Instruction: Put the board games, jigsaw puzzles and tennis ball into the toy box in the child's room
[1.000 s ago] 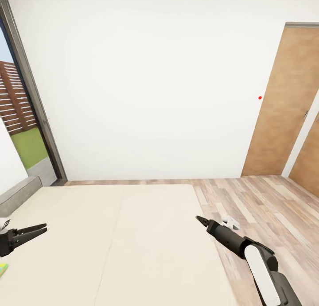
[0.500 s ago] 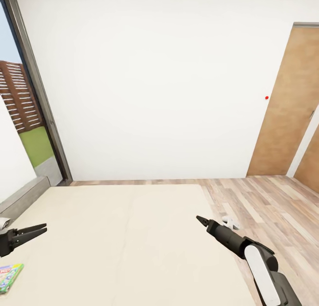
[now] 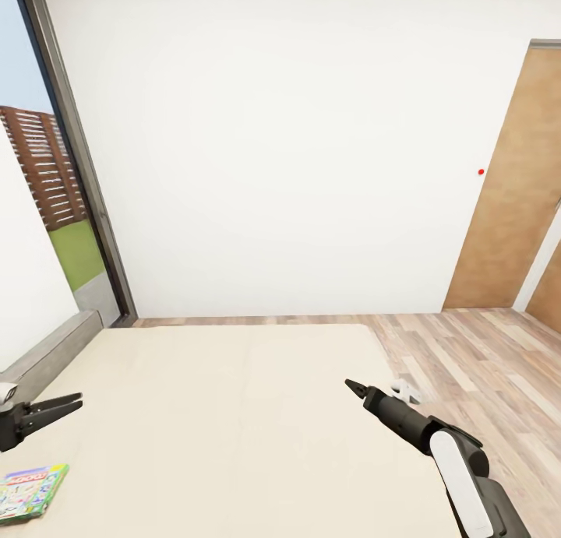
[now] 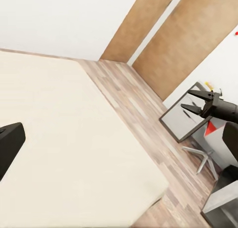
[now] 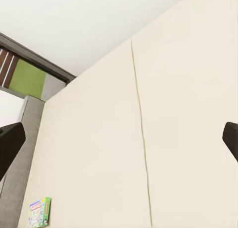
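Note:
A board game (image 3: 31, 491) with a green and white printed cover lies flat on the cream bed (image 3: 234, 421), near the head view's lower left corner. The right wrist view catches the same board game (image 5: 39, 211) by the bed's grey frame. My left gripper (image 3: 78, 402) hovers open above the bed, a short way beyond the game and apart from it. Over the bed's right edge my right gripper (image 3: 352, 387) hangs open and empty; its spread fingers also appear as the right gripper (image 4: 185, 99) in the left wrist view. The toy box and the table are out of view.
A dark-framed window (image 3: 78, 180) stands at the left and a wooden door (image 3: 514, 180) at the right of the white wall. Plank floor (image 3: 467, 351) runs beside the bed. A grey headboard (image 3: 47, 355) borders the bed's left side.
The whole view has swung to the left, so the camera moved. The board game has come further into sight at the lower left. Both grippers keep their poses.

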